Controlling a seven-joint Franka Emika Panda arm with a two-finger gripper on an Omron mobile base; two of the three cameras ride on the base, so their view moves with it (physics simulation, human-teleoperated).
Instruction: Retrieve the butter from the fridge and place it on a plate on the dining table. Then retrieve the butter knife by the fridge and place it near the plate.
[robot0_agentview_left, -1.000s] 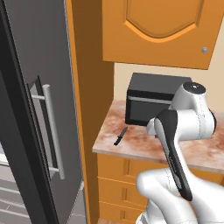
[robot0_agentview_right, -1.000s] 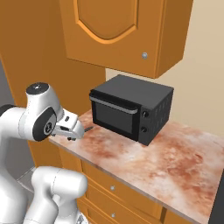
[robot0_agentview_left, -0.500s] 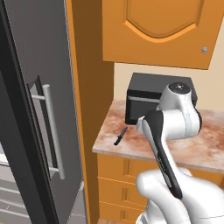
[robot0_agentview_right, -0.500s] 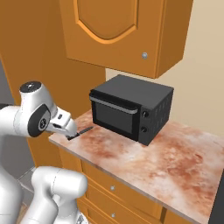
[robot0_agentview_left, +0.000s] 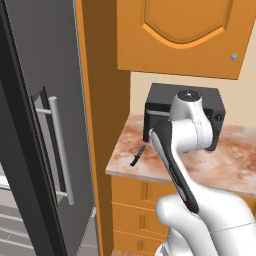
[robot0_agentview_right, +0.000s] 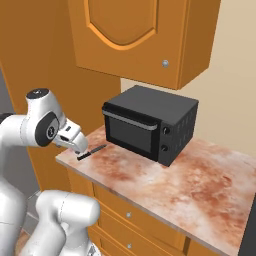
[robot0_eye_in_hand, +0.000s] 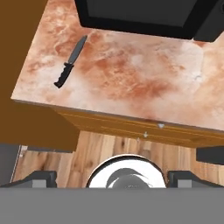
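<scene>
End effector (robot0_eye_in_hand: 112, 177) hovers above the counter (robot0_eye_in_hand: 144, 83), fingers spread wide, gripping nothing. The butter knife (robot0_eye_in_hand: 70, 62) lies flat near the counter's left edge, beside the black microwave (robot0_agentview_right: 150, 122), fridge (robot0_agentview_left: 35, 130) close by.

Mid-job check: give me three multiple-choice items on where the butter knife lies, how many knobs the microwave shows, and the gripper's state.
1. Where does the butter knife lie?
A. on the marbled counter, near its fridge-side corner
B. on top of the microwave
C. on the wooden floor

2. How many round knobs show on the microwave front?
A. none
B. two
C. five

3. What is the gripper doing?
A. shut on the knife
B. open and holding nothing
C. shut on a cabinet handle

Answers: 1 A, the knife lies flat on the counter in front of the microwave. 2 B, two knobs sit one above the other. 3 B, its fingertips stand wide apart, away from the knife.
</scene>
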